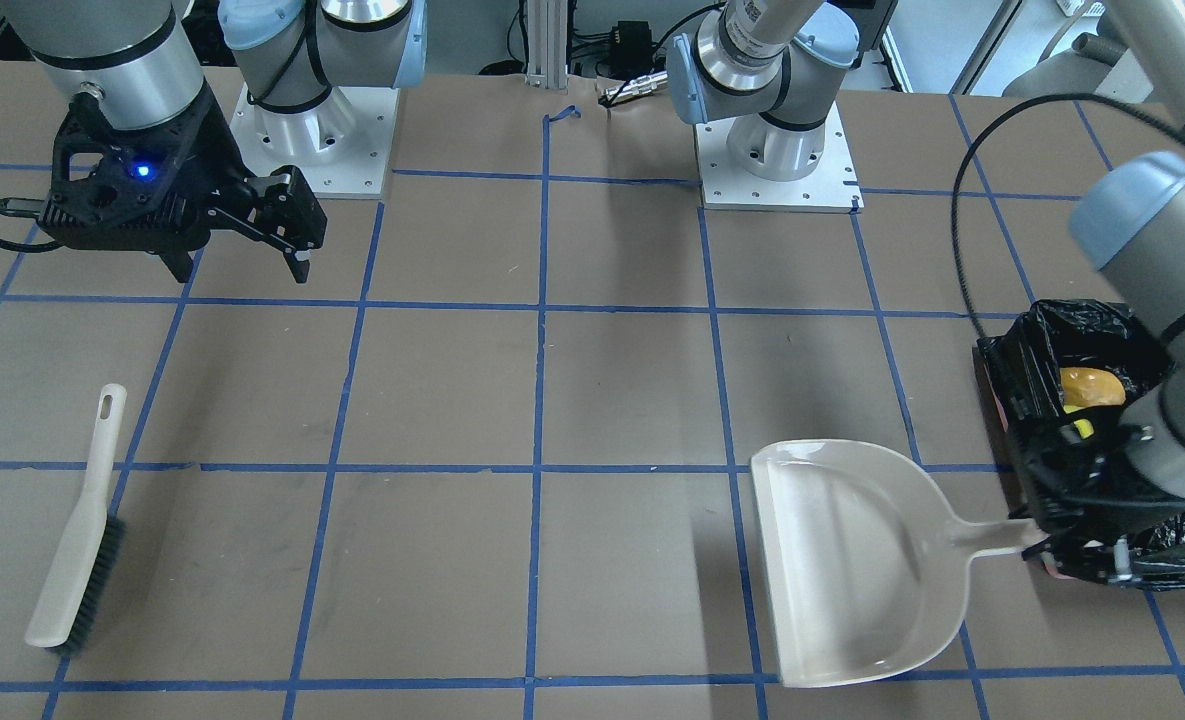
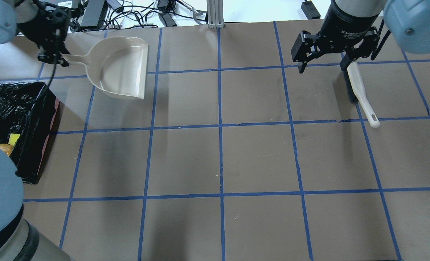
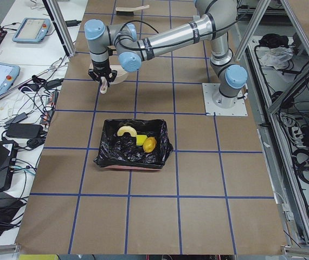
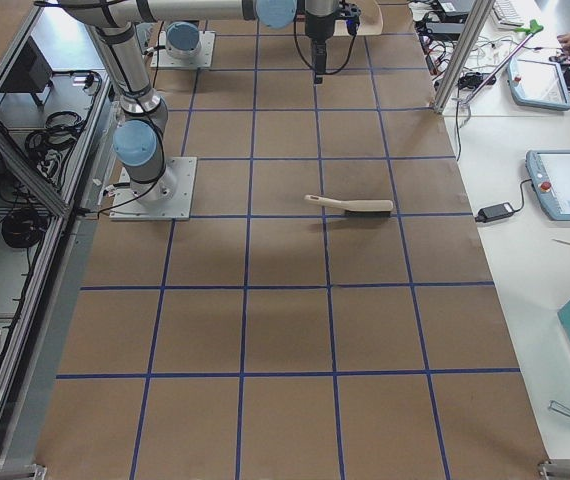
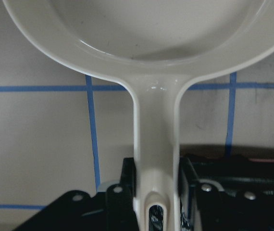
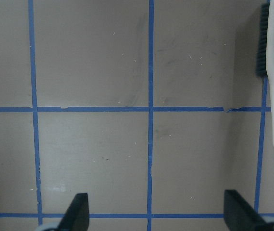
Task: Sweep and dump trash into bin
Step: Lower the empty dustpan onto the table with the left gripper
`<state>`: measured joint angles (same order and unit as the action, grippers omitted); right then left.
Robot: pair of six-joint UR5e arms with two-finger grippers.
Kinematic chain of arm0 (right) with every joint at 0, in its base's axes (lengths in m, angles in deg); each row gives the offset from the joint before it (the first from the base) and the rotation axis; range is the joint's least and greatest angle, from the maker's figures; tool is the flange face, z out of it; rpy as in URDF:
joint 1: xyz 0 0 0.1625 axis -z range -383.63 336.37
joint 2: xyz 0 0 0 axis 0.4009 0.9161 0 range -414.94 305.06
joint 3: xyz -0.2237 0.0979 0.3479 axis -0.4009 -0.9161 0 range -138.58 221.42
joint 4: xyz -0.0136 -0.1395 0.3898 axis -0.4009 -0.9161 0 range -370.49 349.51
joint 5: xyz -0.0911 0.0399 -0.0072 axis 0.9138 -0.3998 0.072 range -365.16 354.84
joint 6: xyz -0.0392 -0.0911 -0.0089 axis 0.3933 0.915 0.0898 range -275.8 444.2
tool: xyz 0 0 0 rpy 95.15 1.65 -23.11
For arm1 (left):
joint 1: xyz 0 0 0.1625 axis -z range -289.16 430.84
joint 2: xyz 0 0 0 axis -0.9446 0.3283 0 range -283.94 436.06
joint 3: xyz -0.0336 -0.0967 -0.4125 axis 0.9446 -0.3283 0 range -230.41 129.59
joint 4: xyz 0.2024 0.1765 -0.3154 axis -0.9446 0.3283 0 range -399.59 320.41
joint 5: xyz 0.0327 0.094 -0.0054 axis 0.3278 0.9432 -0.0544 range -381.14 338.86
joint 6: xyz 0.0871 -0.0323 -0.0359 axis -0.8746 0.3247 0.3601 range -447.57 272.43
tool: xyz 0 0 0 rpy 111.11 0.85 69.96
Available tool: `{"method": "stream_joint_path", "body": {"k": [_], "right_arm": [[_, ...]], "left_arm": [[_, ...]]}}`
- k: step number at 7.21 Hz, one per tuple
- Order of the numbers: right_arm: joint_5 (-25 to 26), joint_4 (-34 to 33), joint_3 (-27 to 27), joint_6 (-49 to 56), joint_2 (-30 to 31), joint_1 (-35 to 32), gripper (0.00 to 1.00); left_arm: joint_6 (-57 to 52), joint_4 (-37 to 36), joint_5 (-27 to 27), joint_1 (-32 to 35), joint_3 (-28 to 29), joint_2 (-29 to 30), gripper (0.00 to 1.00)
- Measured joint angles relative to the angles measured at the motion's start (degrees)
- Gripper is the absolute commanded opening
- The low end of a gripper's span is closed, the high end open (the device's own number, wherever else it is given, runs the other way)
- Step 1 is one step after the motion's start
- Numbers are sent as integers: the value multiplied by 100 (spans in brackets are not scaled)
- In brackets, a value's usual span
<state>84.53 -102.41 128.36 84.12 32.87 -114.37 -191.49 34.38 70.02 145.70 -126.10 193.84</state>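
The trash, all three pieces, lies inside the bin at the counter's left edge; it looks light, and the sponge soft. The left gripper pinches the handle of the stiff, smooth dustpan near the far-left corner, while the right gripper hangs spread and empty near the brush by the right edge

Free room: the surface middle, bare from dustpan across to brush, and the robot-side row. Obstacles: dustpan at far left, handle pinched in the left claw; bin at the left edge, near it; brush lying flat at far right, below and to one side of the spread right claw.
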Motion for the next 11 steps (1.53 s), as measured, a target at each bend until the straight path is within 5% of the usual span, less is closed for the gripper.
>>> {"method": "stream_joint_path", "body": {"k": [4,11], "right_arm": [[-16,-70,145,-3,8,28,100],[-20,-82,156,-4,9,21,100]], "left_arm": [[242,-540,43,502,68,696,0],[-183,-553,200,581,-136,757,0]]}}
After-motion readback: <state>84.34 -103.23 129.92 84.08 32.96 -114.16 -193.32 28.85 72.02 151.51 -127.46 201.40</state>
